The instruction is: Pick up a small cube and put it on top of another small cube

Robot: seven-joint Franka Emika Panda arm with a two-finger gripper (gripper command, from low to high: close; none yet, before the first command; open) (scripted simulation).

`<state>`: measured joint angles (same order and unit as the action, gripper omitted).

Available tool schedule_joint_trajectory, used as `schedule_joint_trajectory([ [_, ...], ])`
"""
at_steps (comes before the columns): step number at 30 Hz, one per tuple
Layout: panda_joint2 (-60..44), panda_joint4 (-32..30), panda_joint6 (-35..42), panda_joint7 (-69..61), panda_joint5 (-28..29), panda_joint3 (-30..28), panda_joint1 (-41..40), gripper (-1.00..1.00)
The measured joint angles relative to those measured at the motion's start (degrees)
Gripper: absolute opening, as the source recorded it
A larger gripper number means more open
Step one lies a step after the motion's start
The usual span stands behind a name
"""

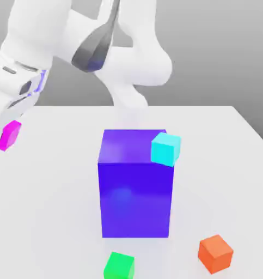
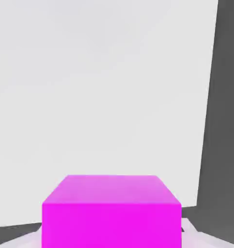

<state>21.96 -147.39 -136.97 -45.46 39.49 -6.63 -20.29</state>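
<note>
hand [image 1: 4, 136]: clenched on the pink cube [image 1: 8, 135], fingers nearly shut | pink cube: held above the table [image 1: 220, 136] at its left edge in the exterior view | blue block [image 1: 135, 190]: mid-table, cyan cube [image 1: 165, 149] on its top corner | green cube [image 1: 119, 266], orange cube [image 1: 215, 253]: near front edge

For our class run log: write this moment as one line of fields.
gripper: shut on magenta cube | cube: lifted off table, exterior view's left | cyan cube: on blue block | stack: not yet done
</note>
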Motion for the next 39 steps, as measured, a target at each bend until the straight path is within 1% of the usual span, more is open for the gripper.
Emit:
schedule_joint_trajectory([
  [5,6.00,0.94,2.60,-7.39,0.62,0.55,1.95,-1.00],
  [11,12.22,1.87,4.27,-17.00,0.16,-0.31,4.46,-1.00],
  [17,16.70,2.68,4.68,-27.02,-1.00,-3.33,7.69,-1.00],
  [23,18.73,3.42,4.00,-37.17,-2.74,-8.06,11.56,-1.00],
  [28,18.15,4.02,2.70,-45.70,-4.71,-12.96,15.48,-1.00],
  [34,14.49,4.74,0.41,-56.07,-7.89,-19.63,21.55,-1.00],
  [39,8.88,5.34,-2.11,-65.10,-11.79,-25.45,28.00,-1.00],
])
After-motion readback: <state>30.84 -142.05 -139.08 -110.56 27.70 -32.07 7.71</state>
